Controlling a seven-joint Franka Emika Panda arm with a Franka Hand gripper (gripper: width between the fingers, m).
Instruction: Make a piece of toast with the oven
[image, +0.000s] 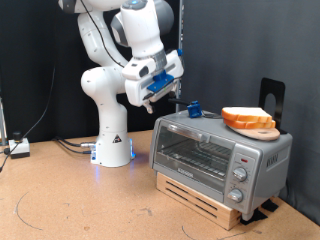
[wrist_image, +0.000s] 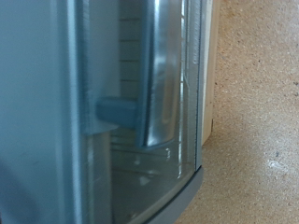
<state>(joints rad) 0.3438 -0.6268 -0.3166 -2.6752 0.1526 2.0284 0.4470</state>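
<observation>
Two slices of toast (image: 247, 117) sit stacked on a round wooden board (image: 254, 129) on top of the oven (image: 220, 156), toward the bench's right edge in the exterior view. The oven rests on a slatted wooden base (image: 205, 197), and its glass door (image: 195, 155) is shut, so nothing has gone inside yet.

My gripper (image: 160, 97) hangs in the air above the oven's left top corner, touching nothing and carrying nothing between its fingers. Those fingers are spread apart in the exterior view and absent from the wrist view.

My wrist camera looks closely at the grey bar handle (wrist_image: 161, 79) across the glass door, with the bench surface (wrist_image: 257, 103) beside it.

I judge the step in hand to be opening the door. That calls for lining up squarely with the bar, since the slices stay out until the door drops.
</observation>
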